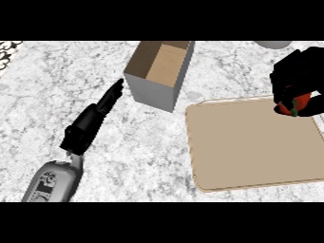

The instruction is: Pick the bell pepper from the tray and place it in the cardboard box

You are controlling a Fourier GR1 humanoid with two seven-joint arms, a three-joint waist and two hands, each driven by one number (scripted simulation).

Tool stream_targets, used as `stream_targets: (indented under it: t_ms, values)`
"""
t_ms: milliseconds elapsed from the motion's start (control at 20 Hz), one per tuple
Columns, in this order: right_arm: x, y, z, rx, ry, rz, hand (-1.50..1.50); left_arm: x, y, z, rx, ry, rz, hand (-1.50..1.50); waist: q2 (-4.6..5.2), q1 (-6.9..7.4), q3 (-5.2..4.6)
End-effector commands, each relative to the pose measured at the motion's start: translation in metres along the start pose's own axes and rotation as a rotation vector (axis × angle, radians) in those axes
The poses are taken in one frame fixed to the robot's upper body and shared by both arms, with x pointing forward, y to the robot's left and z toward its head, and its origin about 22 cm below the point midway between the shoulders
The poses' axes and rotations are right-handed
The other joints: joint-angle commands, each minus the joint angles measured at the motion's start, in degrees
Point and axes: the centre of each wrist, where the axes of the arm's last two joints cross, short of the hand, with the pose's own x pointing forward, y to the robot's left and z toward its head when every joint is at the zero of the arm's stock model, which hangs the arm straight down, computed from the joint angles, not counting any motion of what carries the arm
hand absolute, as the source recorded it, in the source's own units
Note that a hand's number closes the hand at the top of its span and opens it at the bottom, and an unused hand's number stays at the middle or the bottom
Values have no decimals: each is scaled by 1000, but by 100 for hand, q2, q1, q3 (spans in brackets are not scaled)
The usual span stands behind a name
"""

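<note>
Bell pepper (295, 104): small red fruit with a green stem, mostly hidden, held in the curled fingers of the right robot hand (309, 80), black, at about 2 o'clock in the head view. Position: over the far right corner of the flat tan rectangular tray (259, 144); whether it still touches the tray cannot be told. Long axis: not readable, too much is covered. Cardboard box (159, 72): open-topped, brown inside, grey-sided, standing upright on the white marbled table (136, 147) at about 11 o'clock, just beyond the tray's far left corner. Key relation: the box lies toward 9 o'clock from the holding hand, well apart, with the tray's far edge between them; the right hand is the one carrying, though the left is nearer the box. Left robot hand (94, 121): black, fingers straight and together, pointing toward the box's near left side, holding nothing. Judged step: carry leftward to above the box opening.
</note>
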Motion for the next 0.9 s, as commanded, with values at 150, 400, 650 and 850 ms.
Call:
stream_targets:
  t_ms: [150, 400, 650, 850]
  values:
    - [-10, -63, 27, -73, -126, -211, 150, 3, 1, -1, -20, 0, -12, 0, 7, 115, -13]
    - [-30, -55, 12, -110, -77, -212, 150, -7, -11, -5, -29, 2, -2, 0, 30, 118, -15]
    - [-40, -71, -25, -86, -43, -233, 150, 5, -2, -4, -53, -14, -16, 0, 9, 219, -20]
    - [-49, -75, -55, -88, -37, -274, 150, 6, 1, -11, -31, -12, -3, 0, 29, 199, -23]
